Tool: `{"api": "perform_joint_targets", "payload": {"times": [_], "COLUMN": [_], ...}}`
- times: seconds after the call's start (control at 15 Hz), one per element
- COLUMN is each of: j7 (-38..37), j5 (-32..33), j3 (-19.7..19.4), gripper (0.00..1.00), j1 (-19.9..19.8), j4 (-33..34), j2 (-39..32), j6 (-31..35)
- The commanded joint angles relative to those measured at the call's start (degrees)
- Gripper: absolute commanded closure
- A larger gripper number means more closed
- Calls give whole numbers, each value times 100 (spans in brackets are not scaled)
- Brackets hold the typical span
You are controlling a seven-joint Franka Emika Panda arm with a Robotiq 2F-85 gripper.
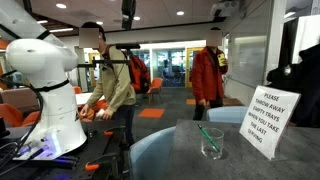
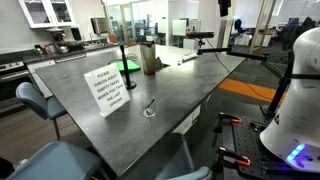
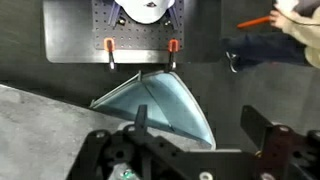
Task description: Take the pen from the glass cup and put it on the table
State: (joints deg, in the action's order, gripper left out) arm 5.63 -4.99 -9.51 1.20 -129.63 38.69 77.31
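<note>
The glass cup point(image 1: 212, 146) stands on the long grey-blue table point(image 1: 185, 140), next to the white sign. The green pen point(image 1: 206, 134) leans inside it, its top sticking out over the rim. The cup point(image 2: 150, 109) and pen point(image 2: 152, 103) also show small in the middle of the table point(image 2: 190, 80). My gripper point(image 3: 200, 135) shows in all three views. Its two dark fingers are wide apart and empty. It hangs high above the table's edge point(image 3: 40, 130), far from the cup. The cup and pen show partly at the bottom edge of the wrist view.
A white sign point(image 1: 268, 118) point(image 2: 108, 90) stands by the cup. A black stand point(image 2: 127, 65) and a dark container point(image 2: 148, 58) sit farther back. A blue chair point(image 3: 160, 105) is under the gripper. Two people point(image 1: 110, 80) point(image 1: 208, 70) stand behind the table.
</note>
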Motion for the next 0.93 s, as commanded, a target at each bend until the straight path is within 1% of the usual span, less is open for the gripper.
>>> {"api": "perform_joint_targets", "payload": {"times": [0.0,0.6,0.87], "j7": [93,93,89], "j5": [-58,-58,-61], "j3": [125,125,125], "gripper": [0,0,0], "j1": [-186,-186,-210], "j4": [19,20,136], "j2": [-27,-27,-225], "j6": [-23,-22,43]}}
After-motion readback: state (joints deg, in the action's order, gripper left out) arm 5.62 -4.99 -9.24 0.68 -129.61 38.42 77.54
